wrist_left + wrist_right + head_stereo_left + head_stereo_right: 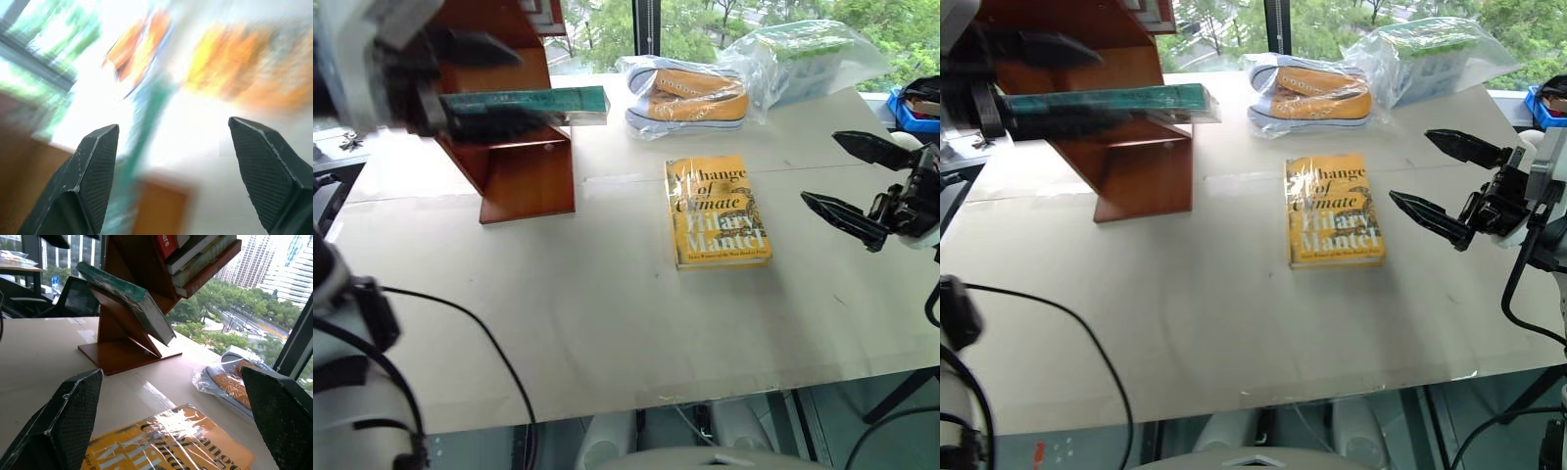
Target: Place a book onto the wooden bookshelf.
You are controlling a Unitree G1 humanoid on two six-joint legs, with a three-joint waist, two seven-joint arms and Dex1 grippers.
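The teal-green book (558, 101) in clear wrap lies on a slanted panel of the reddish-brown wooden bookshelf (524, 181) at the table's far left; the right wrist view shows the book (132, 298) resting there with one end jutting out. My left gripper (509, 86) hovers at the book's left end, blurred, one finger above it and one below. Its jaws are open far wider than the book is thick, as in the left wrist view (173, 129). My right gripper (822, 168) hangs open and empty over the table's right side.
A yellow book (718, 211) with black lettering lies flat mid-table. Orange shoes in plastic (690, 98) and a clear bag (803, 54) sit at the far edge by the window. More books (195, 254) fill the shelf's upper tier. A black cable (480, 323) crosses the near left.
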